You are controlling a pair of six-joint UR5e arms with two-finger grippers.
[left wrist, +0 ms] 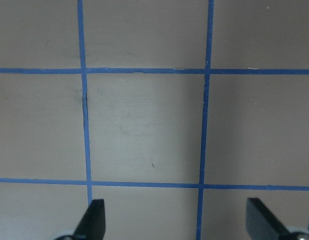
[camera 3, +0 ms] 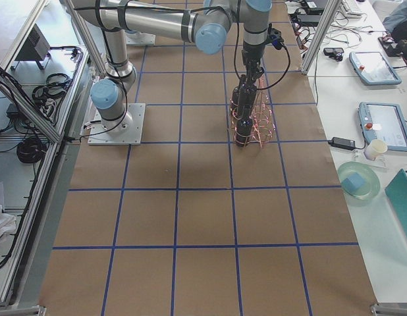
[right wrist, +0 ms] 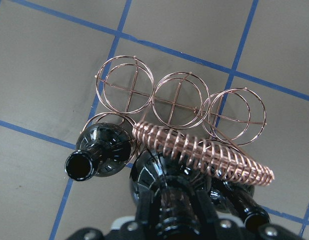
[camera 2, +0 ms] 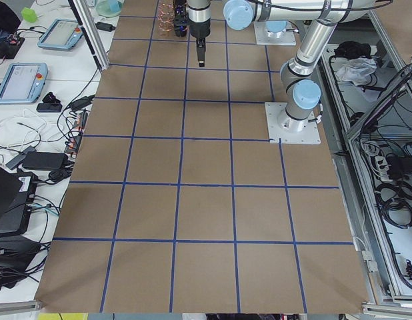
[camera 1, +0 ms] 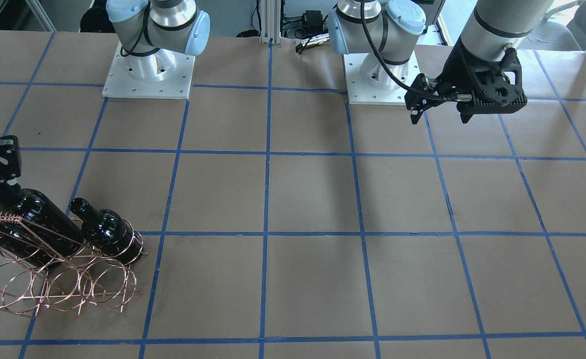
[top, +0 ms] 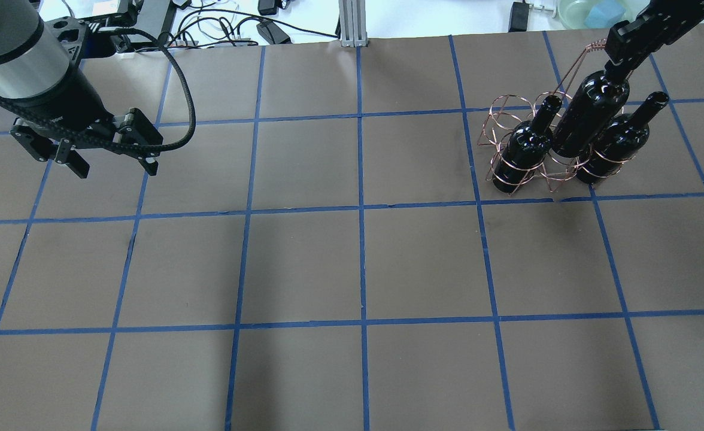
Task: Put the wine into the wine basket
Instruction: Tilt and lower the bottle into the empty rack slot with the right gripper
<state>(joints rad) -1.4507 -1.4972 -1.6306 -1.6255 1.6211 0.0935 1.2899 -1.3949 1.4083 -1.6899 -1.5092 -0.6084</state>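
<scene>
The copper wire wine basket [top: 510,117] stands at the table's far right, with its twisted handle [right wrist: 204,150]. Two near-black wine bottles [top: 522,152] [top: 615,146] stand in the outer rings of the row nearer the robot. My right gripper [top: 624,51] is shut on the neck of a third bottle [top: 591,111], tilted, its base down in the middle ring between them; I cannot tell whether it touches the table. This held bottle [camera 1: 34,224] and the basket [camera 1: 64,284] also show in the front view. My left gripper [top: 115,169] hangs open and empty over the far left.
Brown table [top: 358,269] with a blue tape grid. The basket's three far rings [right wrist: 179,100] hold nothing. Both arm bases [camera 1: 148,75] [camera 1: 380,75] stand at the robot's edge. Cables lie beyond the far edge [top: 226,24].
</scene>
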